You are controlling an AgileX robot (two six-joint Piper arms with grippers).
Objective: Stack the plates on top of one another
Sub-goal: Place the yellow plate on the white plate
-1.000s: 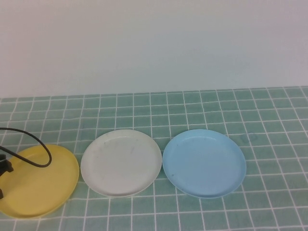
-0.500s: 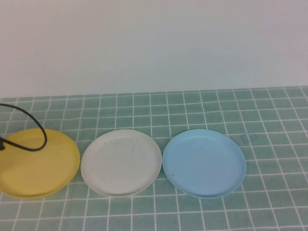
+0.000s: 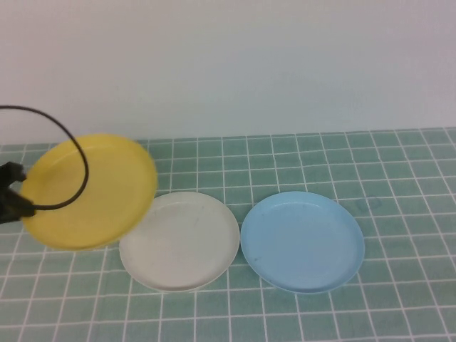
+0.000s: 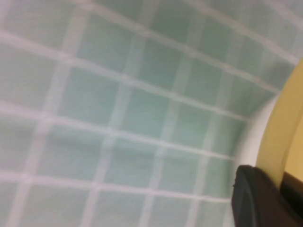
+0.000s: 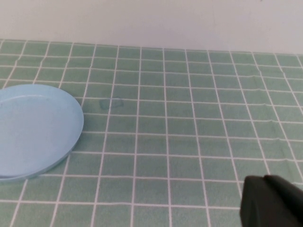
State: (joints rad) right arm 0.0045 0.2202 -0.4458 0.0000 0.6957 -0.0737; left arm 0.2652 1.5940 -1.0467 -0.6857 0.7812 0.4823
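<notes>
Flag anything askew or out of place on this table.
Only the yellow plate: the left gripper holds it by its rim, lifted and tilted, overlapping the white plate. White and light blue plate lie flat. The right gripper is away from the light blue plate.

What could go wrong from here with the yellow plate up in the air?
1. The left pincer grips the yellow plate only at its rim, tilted; it could slip or swing.
2. The lifted plate already overlaps the white plate off-centre; released here, it would probably land askew or slide off.
3. A black cable loops across the yellow plate and might snag.
The right pincer is parked apart from the light blue plate, too far off to help.
</notes>
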